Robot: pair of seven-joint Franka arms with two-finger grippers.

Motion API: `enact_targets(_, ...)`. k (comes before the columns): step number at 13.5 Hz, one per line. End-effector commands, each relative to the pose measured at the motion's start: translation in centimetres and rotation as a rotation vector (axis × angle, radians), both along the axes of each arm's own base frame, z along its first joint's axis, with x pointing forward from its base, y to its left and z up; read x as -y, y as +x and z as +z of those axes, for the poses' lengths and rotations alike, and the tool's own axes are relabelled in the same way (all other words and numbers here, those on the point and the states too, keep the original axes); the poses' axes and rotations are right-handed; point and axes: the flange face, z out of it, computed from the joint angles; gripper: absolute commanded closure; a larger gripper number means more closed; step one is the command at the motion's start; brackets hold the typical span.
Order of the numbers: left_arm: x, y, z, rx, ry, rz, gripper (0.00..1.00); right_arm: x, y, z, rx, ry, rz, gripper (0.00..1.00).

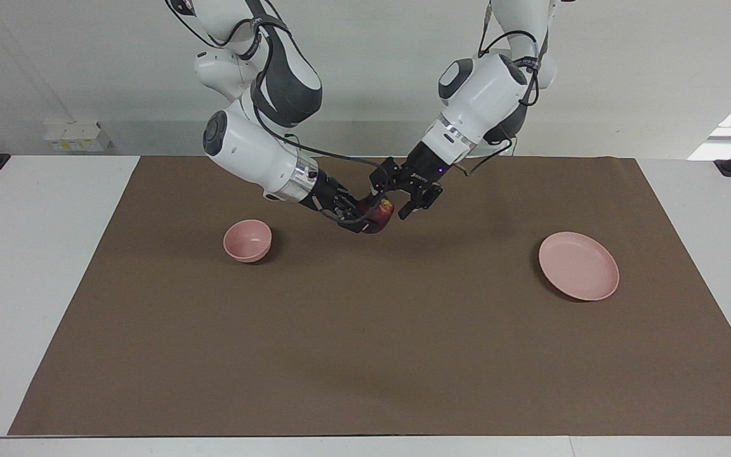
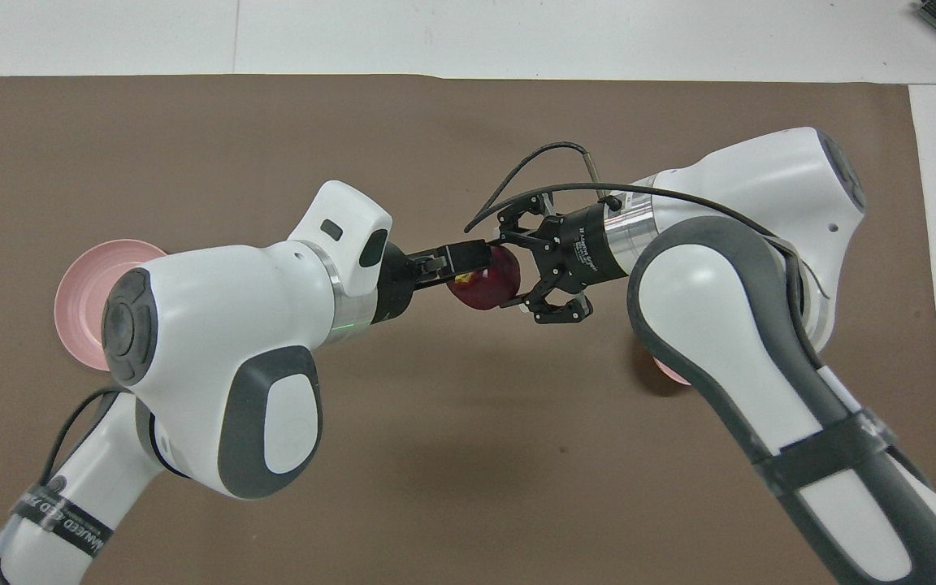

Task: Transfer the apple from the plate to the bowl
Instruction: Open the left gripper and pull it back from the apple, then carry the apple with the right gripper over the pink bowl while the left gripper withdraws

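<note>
The dark red apple [image 1: 383,212] hangs in the air over the middle of the brown mat, between both grippers; it also shows in the overhead view [image 2: 484,284]. My right gripper [image 1: 368,219] is shut on the apple, one finger on each side of it [image 2: 513,272]. My left gripper [image 1: 394,200] is open right against the apple, one finger above it [image 2: 468,264]. The pale pink plate [image 1: 578,265] lies empty toward the left arm's end, partly under the left arm from above [image 2: 82,309]. The small pink bowl [image 1: 247,240] stands empty toward the right arm's end; overhead only a sliver [image 2: 671,372] shows under the right arm.
The brown mat [image 1: 365,355] covers most of the white table. A small white box [image 1: 77,136] sits at the table's edge by the wall, past the right arm's end of the mat.
</note>
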Motion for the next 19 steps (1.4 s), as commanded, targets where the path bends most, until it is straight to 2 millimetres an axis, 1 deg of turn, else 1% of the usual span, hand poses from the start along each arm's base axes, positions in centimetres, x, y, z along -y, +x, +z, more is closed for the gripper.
enact_targets(1, -3.2, 1.6, -0.9, -0.011, 0.125, -0.041, 0.0, 2.6, 0.4, 0.3, 0.072, -0.1, 0.106, 1.0)
enact_targets(2, -4.6, 2.2, -1.1, -0.016, 0.177, -0.051, 0.0, 3.6, 0.5, 0.4, 0.1, -0.154, 0.149, 1.0)
enact_targets(4, -7.3, 3.5, -0.8, -0.031, 0.271, -0.079, 0.0, 4.9, 0.5, 0.4, 0.149, -0.23, 0.273, 1.0)
enact_targets(7, -12.1, 5.8, -1.3, -0.027, 0.408, -0.125, 0.0, 7.8, 0.7, -0.2, 0.234, -0.329, 0.471, 1.0)
enact_targets(8, -13.3, 6.3, -1.4, -0.024, 0.46, -0.145, 0.0, 8.9, 0.7, -0.4, 0.251, -0.381, 0.529, 1.0)
enact_targets(9, -14.1, 6.6, -1.2, -0.015, 0.507, -0.153, 0.0, 9.6, 0.6, -0.7, 0.259, -0.439, 0.6, 1.0)
enact_targets(10, -15.7, 7.1, -1.2, -0.01, 0.547, -0.145, 0.0, 10.8, 0.4, -0.9, 0.264, -0.482, 0.668, 1.0)
enact_targets(11, -16.9, 7.6, -0.9, -0.004, 0.565, -0.133, 0.0, 11.8, 0.0, -1.4, 0.272, -0.519, 0.74, 1.0)
enact_targets(12, -17.1, 7.8, -0.3, 0.004, 0.564, -0.126, 0.0, 13.2, -0.9, -2.2, 0.272, -0.567, 0.816, 1.0)
enact_targets(14, -18.6, 8.1, 0.6, -0.003, 0.569, -0.105, 0.0, 15.6, -2.7, -3.6, 0.289, -0.644, 0.922, 1.0)
enact_targets(15, -19.3, 8.1, 1.6, -0.014, 0.576, -0.103, 0.0, 17.0, -3.9, -4.5, 0.305, -0.659, 0.959, 1.0)
enact_targets(16, -20.2, 8.2, 2.9, -0.026, 0.585, -0.118, 0.0, 18.0, -5.4, -5.8, 0.33, -0.661, 0.976, 1.0)
enact_targets(17, -21.1, 8.3, 4.5, -0.03, 0.594, -0.134, 0.0, 18.5, -6.8, -6.6, 0.35, -0.668, 0.976, 1.0)
enact_targets(18, -22.1, 8.4, 6.1, -0.04, 0.601, -0.139, 0.0, 18.5, -7.0, -7.4, 0.352, -0.668, 0.976, 1.0)
enact_targets(19, -23.0, 8.2, 7.7, -0.052, 0.609, -0.151, 0.0, 18.6, -6.6, -8.4, 0.361, -0.669, 0.971, 1.0)
